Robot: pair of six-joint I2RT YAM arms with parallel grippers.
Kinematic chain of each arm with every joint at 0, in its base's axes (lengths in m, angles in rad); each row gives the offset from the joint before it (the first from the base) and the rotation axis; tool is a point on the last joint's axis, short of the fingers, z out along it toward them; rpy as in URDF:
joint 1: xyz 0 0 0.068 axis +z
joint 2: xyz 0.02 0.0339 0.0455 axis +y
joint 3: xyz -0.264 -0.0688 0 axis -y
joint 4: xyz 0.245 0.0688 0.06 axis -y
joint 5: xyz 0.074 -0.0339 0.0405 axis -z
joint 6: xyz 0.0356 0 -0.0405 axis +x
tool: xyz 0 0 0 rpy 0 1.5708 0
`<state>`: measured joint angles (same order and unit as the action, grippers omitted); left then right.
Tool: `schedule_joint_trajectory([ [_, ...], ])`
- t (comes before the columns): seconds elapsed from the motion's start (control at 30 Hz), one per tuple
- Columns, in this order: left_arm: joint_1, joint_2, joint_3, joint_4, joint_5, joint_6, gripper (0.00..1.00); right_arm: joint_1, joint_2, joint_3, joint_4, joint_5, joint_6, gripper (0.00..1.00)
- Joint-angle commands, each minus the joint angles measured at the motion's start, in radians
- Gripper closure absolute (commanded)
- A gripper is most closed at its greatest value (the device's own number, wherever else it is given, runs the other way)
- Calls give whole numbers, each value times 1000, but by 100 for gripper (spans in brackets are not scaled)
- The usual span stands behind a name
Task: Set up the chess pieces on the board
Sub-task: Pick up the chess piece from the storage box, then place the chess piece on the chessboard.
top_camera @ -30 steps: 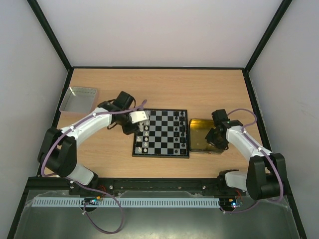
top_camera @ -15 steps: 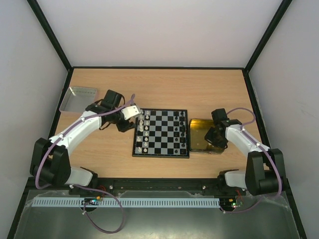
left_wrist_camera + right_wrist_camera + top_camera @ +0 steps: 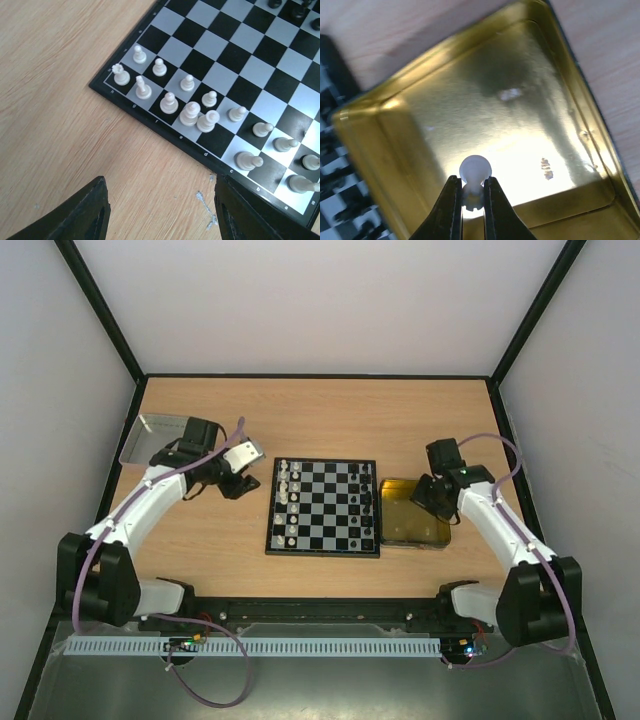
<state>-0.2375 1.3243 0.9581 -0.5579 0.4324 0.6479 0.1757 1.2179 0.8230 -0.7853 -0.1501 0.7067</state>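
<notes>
White piece (image 3: 475,170) — nipped in right gripper (image 3: 471,196), over yellow tray (image 3: 535,95)

You've got wood-grain table (image 3: 60,100), matt, few pale specks. Board (image 3: 235,60) smooth, slight sheen. White pieces (image 3: 190,114) glossy plastic. Knight (image 3: 475,171) milky plastic. Yellow tray (image 3: 530,75) polished metal (mirror-bright, glare everywhere). Grey tray (image 3: 157,438) duller metal.

We see the left tool (image 3: 243,454) backed off the board (image 3: 324,508), and the right tool (image 3: 472,186) now pinches a white knight (image 3: 475,171).
</notes>
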Motion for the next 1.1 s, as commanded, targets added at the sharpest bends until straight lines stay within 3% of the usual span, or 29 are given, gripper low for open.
schedule_joint_trajectory([
  [0.0, 35, -4, -26, 17, 64, -24, 41, 124, -18, 113, -100, 31, -6, 98],
  [0.27, 42, 8, -67, 91, 83, -93, 41, 498, 100, 321, -136, 72, 62, 98],
  [0.53, 43, 9, -82, 129, 42, -127, 41, 832, 325, 526, -148, 138, 87, 98],
  [0.7, 77, 21, -89, 170, 11, -167, 41, 939, 470, 617, -134, 125, 74, 98],
  [0.93, 231, 27, -95, 201, 62, -211, 40, 994, 584, 708, -126, 98, 62, 98],
  [1.07, 266, 30, -107, 227, 46, -232, 41, 1042, 641, 754, -151, 78, 44, 98],
])
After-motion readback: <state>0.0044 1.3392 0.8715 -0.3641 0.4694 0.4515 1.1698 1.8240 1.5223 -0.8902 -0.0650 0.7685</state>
